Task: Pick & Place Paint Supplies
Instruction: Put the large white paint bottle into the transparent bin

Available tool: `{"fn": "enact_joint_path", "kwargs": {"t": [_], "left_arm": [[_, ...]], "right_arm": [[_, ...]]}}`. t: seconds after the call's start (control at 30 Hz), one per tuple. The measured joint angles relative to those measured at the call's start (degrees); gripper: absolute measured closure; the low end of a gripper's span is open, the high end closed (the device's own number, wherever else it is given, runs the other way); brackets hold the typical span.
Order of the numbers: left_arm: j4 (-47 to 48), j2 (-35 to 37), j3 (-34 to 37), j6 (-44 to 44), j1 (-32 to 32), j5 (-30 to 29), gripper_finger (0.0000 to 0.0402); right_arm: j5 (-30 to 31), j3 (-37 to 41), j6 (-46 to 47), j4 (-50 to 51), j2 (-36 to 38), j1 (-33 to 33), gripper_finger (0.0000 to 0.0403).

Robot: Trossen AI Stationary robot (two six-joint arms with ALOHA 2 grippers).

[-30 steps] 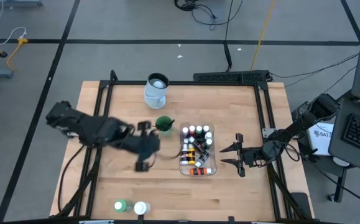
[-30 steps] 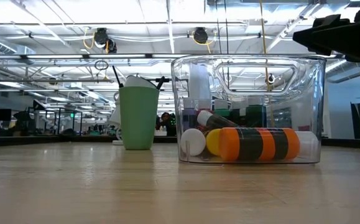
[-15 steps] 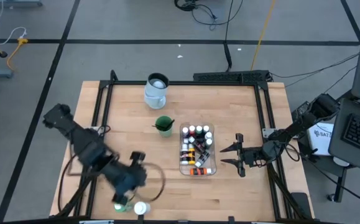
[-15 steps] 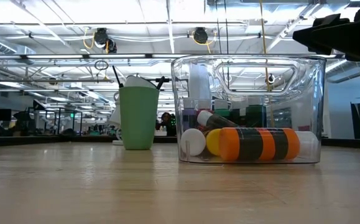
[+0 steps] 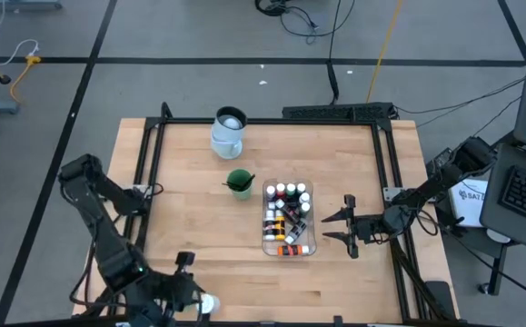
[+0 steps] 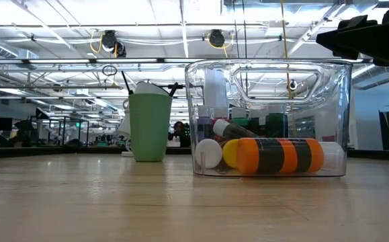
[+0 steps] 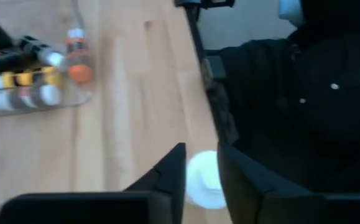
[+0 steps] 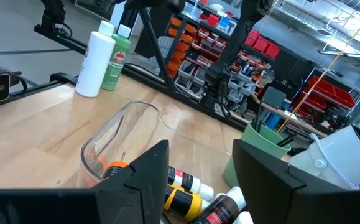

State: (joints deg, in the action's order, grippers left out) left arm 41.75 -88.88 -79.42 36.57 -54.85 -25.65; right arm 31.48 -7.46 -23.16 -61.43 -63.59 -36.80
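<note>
A white jar (image 5: 207, 304) stands upright at the table's near edge, left of the middle; beside it stands a green bottle (image 8: 119, 59), which my left arm hides in the high view. My left gripper (image 7: 201, 155) hovers just over the jar's white top (image 7: 206, 180), slanting down, fingers apart. Several small paint bottles lie in the clear tub (image 5: 288, 222). Thin brushes stand in a green cup (image 5: 239, 182). My right gripper (image 5: 347, 227) waits open and level just right of the tub.
A pale jug (image 5: 228, 132) stands at the far side, behind the green cup. The black frame rail (image 7: 214, 93) runs along the near edge beside the white jar. Bare wood lies between the tub and the near edge.
My left gripper has swung from beside the green cup, at the table's middle, toward the near edge and down, ending over the white jar. Jar, green bottle, tub and cup have stayed put.
</note>
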Motion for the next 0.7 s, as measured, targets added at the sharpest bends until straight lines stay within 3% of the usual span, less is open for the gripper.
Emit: {"fn": "enact_joint_path", "kwargs": {"t": [0.2, 0.4, 0.57, 0.7], "left_arm": [[-6.14, 0.00, 5.22, -0.48, -0.51, 0.81, 0.0222], [-13.08, 0.09, 11.05, 0.99, 2.31, 8.29, 0.0132], [-19.00, 0.13, 14.19, 0.92, 3.72, 13.04, 0.0086], [-18.72, 0.13, 14.28, -0.04, 4.26, 13.15, 0.0074]], "right_arm": [[0.00, 0.01, -0.02, -0.01, 0.00, 0.00, 0.0234], [0.00, 0.00, -0.02, 0.00, 0.00, 0.00, 0.0234], [0.00, 0.00, -0.02, 0.00, 0.00, 0.00, 0.0234], [0.00, 0.01, -0.02, 0.00, 0.00, 0.00, 0.0234]]}}
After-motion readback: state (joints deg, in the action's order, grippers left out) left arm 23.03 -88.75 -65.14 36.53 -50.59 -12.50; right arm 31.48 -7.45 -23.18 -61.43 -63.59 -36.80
